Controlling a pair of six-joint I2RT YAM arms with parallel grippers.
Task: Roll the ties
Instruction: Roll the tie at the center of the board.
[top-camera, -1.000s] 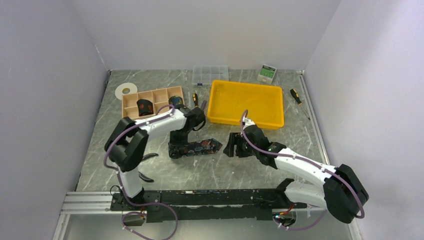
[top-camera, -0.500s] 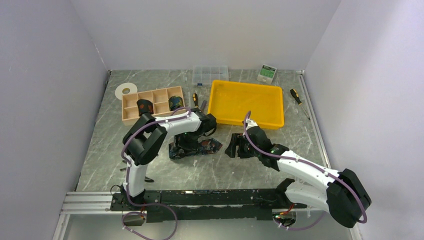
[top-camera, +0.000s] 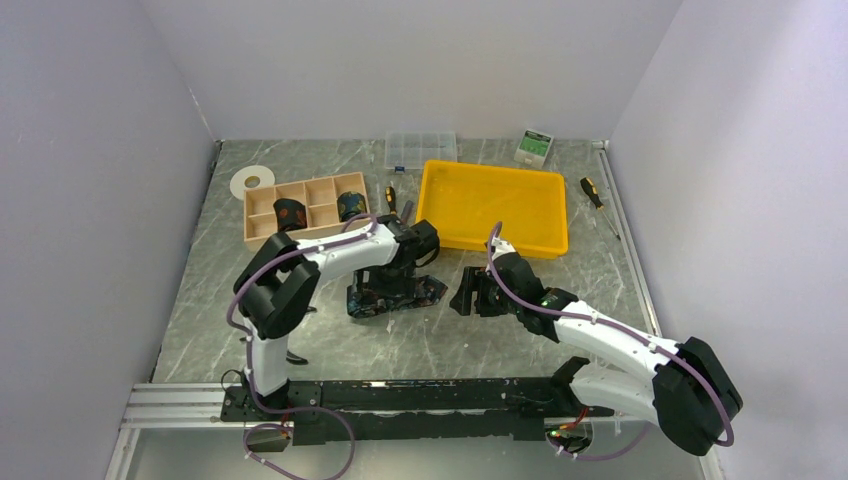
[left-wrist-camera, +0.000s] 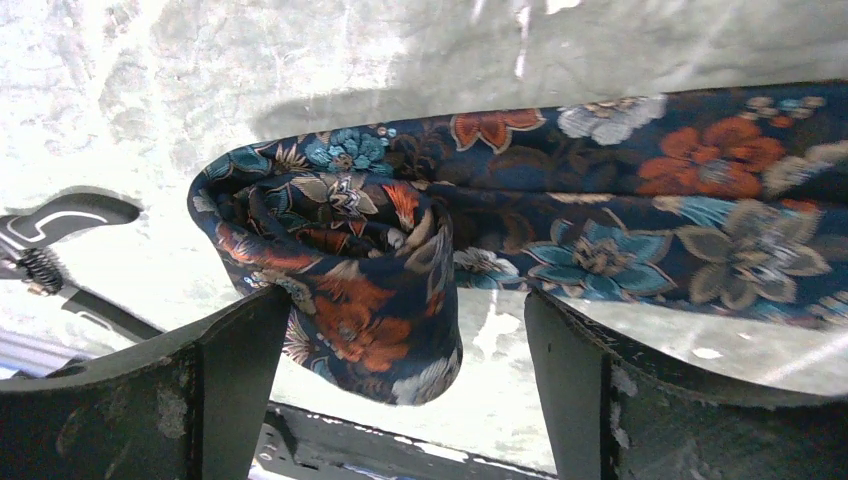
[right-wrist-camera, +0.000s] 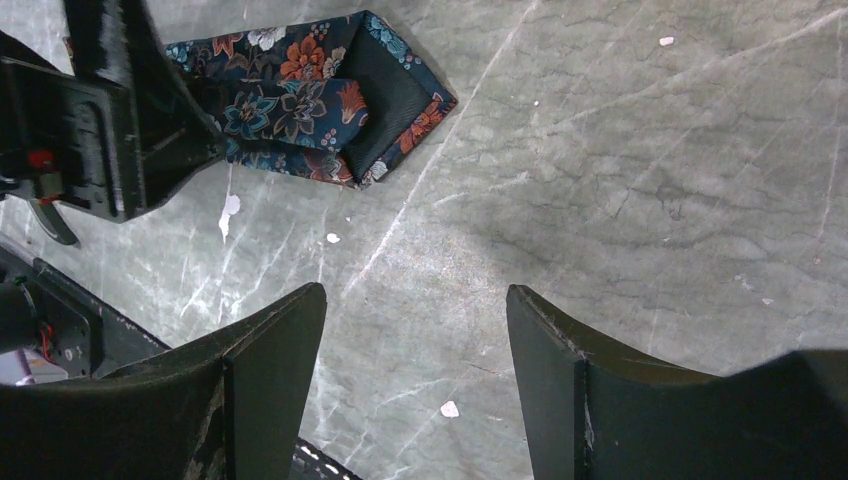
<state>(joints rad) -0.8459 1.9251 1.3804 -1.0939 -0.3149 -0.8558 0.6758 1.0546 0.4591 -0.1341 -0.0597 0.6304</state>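
A dark floral tie (top-camera: 405, 292) lies across the table's middle, its left end rolled into a coil (left-wrist-camera: 340, 290) and the rest stretched flat to the right. My left gripper (top-camera: 385, 278) stands over the coil, open. In the left wrist view the coil sits between the left gripper's (left-wrist-camera: 405, 312) jaws: it is against the left finger (left-wrist-camera: 235, 350), with a gap to the right one. The right gripper (top-camera: 470, 296) hovers open over bare table right of the tie's pointed tip (right-wrist-camera: 390, 95); nothing is between the right gripper's (right-wrist-camera: 415, 300) jaws. Two rolled ties (top-camera: 290, 213) (top-camera: 350, 206) sit in the wooden organiser.
The wooden organiser (top-camera: 262, 205) stands back left, with a white tape roll (top-camera: 252, 181) behind it. A yellow tray (top-camera: 495, 168) is back centre; a clear parts box (top-camera: 420, 148) and a small green box (top-camera: 534, 146) stand behind. Screwdrivers (top-camera: 592, 193) (top-camera: 391, 196) lie nearby. Black-handled pliers (left-wrist-camera: 60, 250) lie left of the coil.
My left gripper has opened and let go of the coil. The left arm has swung right and folded in over the tie. The right arm has not moved.
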